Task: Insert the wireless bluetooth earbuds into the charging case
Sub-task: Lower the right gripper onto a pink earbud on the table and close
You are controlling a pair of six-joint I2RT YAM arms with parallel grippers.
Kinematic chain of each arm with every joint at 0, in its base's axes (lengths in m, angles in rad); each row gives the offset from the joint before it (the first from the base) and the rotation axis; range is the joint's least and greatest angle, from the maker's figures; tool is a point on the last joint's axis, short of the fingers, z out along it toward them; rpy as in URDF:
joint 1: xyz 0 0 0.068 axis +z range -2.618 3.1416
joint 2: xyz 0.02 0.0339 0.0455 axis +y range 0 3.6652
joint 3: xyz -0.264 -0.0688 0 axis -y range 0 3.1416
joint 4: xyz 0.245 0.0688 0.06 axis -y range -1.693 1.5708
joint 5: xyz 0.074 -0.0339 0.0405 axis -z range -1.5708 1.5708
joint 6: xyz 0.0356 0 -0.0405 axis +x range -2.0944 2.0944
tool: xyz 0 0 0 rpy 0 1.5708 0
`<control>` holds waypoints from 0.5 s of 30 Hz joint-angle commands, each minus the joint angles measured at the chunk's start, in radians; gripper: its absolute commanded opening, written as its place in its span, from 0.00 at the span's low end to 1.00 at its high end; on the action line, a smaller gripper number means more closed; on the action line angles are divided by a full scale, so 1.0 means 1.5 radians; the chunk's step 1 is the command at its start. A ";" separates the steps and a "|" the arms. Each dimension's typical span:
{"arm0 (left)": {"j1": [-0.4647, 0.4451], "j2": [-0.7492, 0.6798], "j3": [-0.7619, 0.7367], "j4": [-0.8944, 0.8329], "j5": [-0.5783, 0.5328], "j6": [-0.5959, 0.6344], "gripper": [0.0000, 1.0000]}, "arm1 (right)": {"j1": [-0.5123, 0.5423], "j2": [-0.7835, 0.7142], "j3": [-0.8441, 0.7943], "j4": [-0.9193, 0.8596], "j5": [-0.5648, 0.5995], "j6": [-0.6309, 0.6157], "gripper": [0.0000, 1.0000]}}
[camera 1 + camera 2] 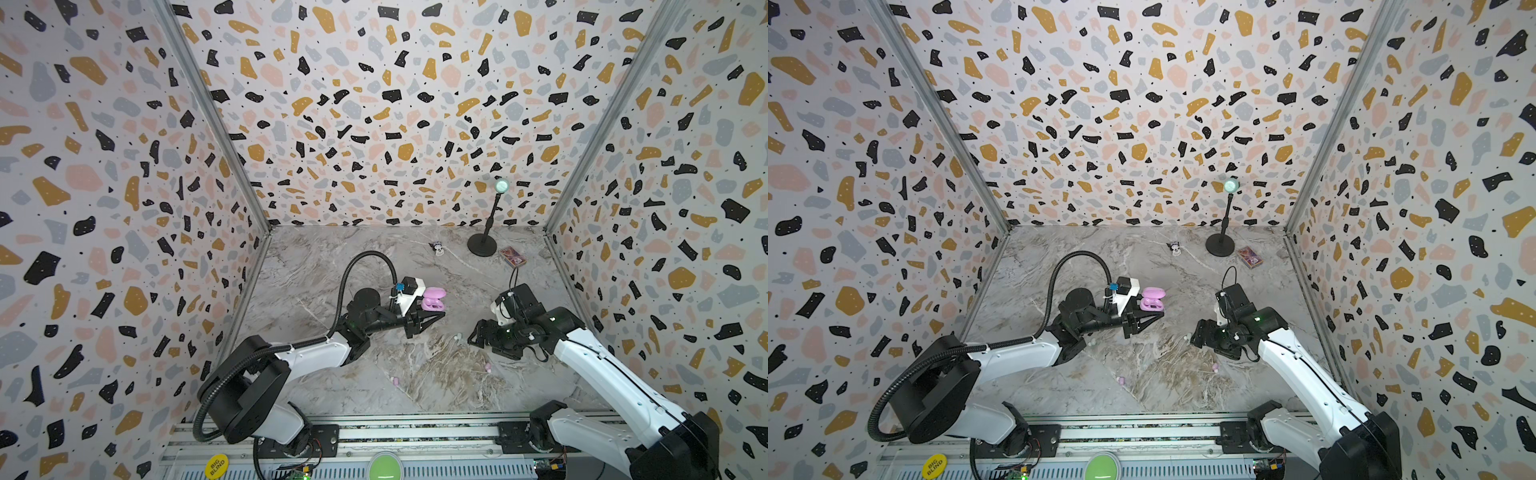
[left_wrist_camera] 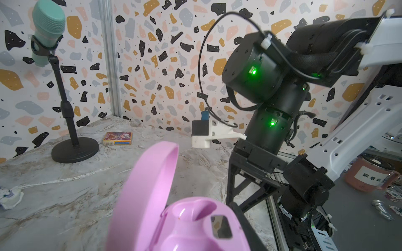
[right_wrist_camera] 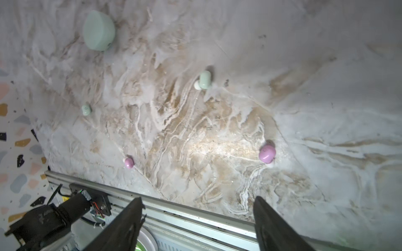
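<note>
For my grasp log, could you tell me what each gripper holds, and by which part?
The left gripper holds the open pink charging case by its lower half, leaving the lid free. The right gripper is open and holds nothing.

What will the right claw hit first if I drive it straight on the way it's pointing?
Most likely the bare marble tabletop: the open right claw points down at it, between the two pink earbuds. A mint earbud lies farther along that line; depth is hard to judge.
</note>
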 commanded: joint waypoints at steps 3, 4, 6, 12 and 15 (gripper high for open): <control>0.002 -0.014 -0.034 0.122 -0.006 -0.047 0.00 | -0.002 -0.017 -0.040 0.024 0.069 0.103 0.67; 0.002 -0.015 -0.041 0.130 -0.007 -0.051 0.00 | -0.002 -0.012 -0.048 0.025 0.076 0.110 0.65; 0.002 -0.018 -0.050 0.142 -0.010 -0.056 0.00 | -0.001 0.002 -0.059 0.025 0.084 0.118 0.61; 0.002 -0.029 -0.070 0.154 -0.012 -0.059 0.00 | -0.003 0.041 -0.086 0.055 0.099 0.148 0.55; 0.001 -0.033 -0.077 0.162 -0.008 -0.064 0.00 | -0.006 0.069 -0.096 0.069 0.098 0.154 0.52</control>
